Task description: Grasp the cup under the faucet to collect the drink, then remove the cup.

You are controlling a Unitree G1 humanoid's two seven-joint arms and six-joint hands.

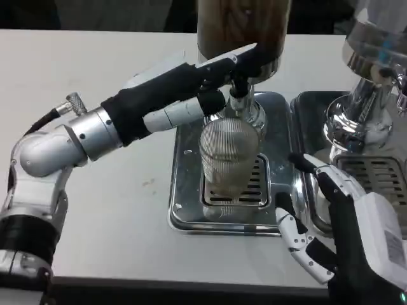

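Note:
A clear ribbed cup (229, 157) stands upright on the slotted grate of a steel drip tray (184, 210), right below the faucet (238, 95) of a dispenser filled with dark drink (243, 28). Liquid fills the cup to about half. My left hand (213, 79) reaches across from the left and rests on the faucet lever above the cup. My right hand (331, 235) hovers at the tray's right front corner, fingers spread, a short gap from the cup and holding nothing.
A second dispenser with a clear tank (375, 38) stands on its own steel tray (369, 171) at the right. The white table (95, 210) stretches to the left and front of the trays.

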